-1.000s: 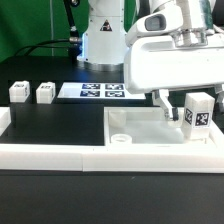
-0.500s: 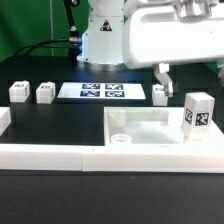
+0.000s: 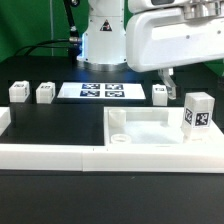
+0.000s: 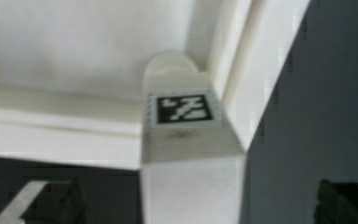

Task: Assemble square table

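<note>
Above the square tabletop's point(image 3: 140, 128) corner at the exterior view's right, the gripper point(image 3: 168, 76) is held raised, jaws spread wide with nothing between them. Beneath it, the standing leg point(image 4: 181, 112) is seen upright in that corner, clear of the fingers (whether it is screwed fully home cannot be told). The tabletop is laid hollow side up, against the border wall point(image 3: 50, 155) at the front. Three legs are left loose on the black table point(image 3: 70, 120): the rear leg point(image 3: 160, 95) just behind the tabletop, near the marker board point(image 3: 103, 91); the outer leg point(image 3: 17, 92) and inner leg point(image 3: 45, 93) close together, at the exterior view's left. Judged: one leg of four placed, three to be fetched and fitted.
</note>
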Controlling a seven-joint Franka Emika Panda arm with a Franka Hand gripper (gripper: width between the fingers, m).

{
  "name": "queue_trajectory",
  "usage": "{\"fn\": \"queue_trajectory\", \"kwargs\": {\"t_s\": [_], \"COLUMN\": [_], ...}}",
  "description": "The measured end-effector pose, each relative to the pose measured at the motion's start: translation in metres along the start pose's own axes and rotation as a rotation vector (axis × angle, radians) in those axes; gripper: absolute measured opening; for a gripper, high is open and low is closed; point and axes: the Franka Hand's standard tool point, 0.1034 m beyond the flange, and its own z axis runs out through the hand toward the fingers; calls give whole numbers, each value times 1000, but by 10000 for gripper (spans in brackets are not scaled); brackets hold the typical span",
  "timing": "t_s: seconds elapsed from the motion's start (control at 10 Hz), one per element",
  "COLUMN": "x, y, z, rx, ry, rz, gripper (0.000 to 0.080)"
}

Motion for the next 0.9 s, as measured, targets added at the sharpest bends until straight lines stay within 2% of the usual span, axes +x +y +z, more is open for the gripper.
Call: {"fn": "queue_trajectory", "kwargs": {"t_s": [0.2,0.4,0.6,0.9], "x": [-1,7,7,7], "y": [-2,5,9,10], "z": [10,11,10,17], "rx": [18,14,9,7], "ry": [-117,-113,-114,-102], "rz": [1,7,8,17], "gripper": [649,649,649,649]}}
